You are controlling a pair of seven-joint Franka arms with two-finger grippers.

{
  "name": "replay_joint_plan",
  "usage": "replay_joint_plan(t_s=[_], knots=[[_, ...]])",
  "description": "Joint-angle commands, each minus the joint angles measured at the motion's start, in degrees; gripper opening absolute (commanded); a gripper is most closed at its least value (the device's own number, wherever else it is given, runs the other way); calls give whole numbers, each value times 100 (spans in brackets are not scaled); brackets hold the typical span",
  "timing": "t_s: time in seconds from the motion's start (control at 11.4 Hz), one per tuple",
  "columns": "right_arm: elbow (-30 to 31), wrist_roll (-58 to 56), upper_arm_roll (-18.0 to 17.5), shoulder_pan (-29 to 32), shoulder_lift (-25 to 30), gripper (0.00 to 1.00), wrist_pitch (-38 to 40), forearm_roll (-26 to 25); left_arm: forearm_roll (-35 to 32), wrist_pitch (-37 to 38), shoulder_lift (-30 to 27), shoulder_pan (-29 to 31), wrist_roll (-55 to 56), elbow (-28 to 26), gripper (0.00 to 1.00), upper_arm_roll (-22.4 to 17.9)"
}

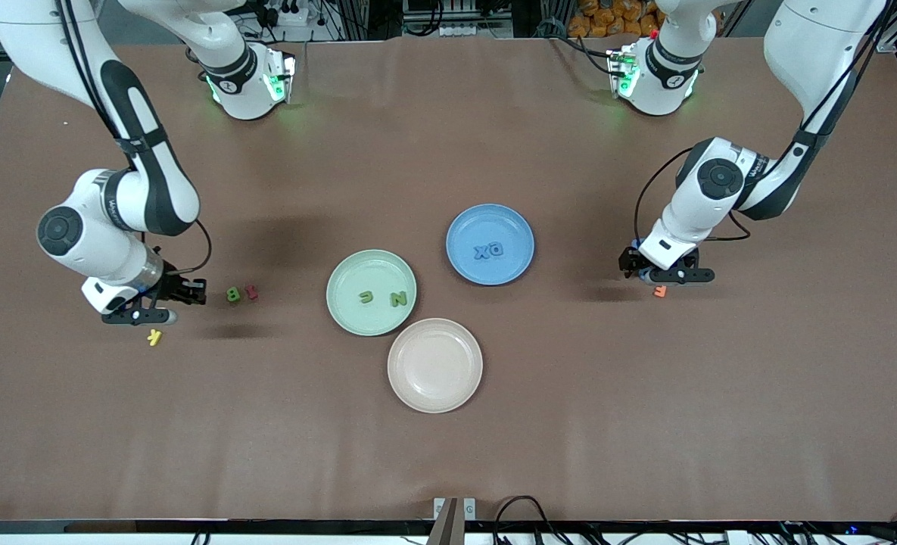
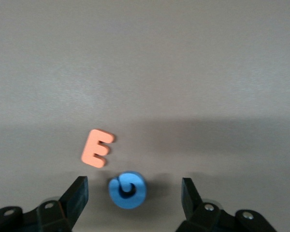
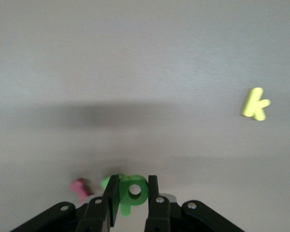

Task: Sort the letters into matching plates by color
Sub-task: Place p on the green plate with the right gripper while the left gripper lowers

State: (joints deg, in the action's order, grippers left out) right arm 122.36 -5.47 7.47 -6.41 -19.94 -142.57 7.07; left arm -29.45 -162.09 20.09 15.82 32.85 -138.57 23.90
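My right gripper (image 3: 133, 182) is shut on a green letter P (image 3: 135, 192) and holds it above the table at the right arm's end (image 1: 179, 294). A green B (image 1: 233, 294) lies below it on the table. The mint green plate (image 1: 342, 276) holds a green C (image 1: 365, 297) and a green N (image 1: 397, 298). The blue plate (image 1: 486, 223) holds a blue X (image 1: 481, 252) and a second blue letter (image 1: 496, 249). My left gripper (image 2: 134, 188) is open, low over the table (image 1: 649, 276), with a round blue letter (image 2: 128, 190) lying between its fingers.
A red letter (image 1: 251, 292) lies beside the green B, pink in the right wrist view (image 3: 80, 187). A yellow K (image 1: 154, 337) lies nearer the front camera. An orange E (image 2: 96, 148) lies beside the blue letter. A beige plate (image 1: 434, 378) touches the green plate.
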Motion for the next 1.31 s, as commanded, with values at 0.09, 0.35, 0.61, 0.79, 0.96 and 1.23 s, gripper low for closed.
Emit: replay_joint_plan(t_s=[0.09,0.35,0.61,0.79,0.96,1.23], knots=[[-185,1265,9,-754,52,21,98,207,-377,-350,170,369,-130,-74,83,62],[-274,2083,9,-1352,-1,21,98,207,-377,-350,188,343,-121,-74,80,62],[-396,2891,9,-2011,-97,21,98,207,-377,-350,188,282,-33,-65,77,71],[-581,3384,9,-2407,-282,21,98,207,-377,-332,188,281,-50,-74,77,71],[-782,3858,9,-2741,-510,21,98,207,-377,-315,179,281,-103,-109,75,71],[-1152,4299,9,-3006,-879,21,98,207,-377,-315,179,290,-130,-144,54,71]])
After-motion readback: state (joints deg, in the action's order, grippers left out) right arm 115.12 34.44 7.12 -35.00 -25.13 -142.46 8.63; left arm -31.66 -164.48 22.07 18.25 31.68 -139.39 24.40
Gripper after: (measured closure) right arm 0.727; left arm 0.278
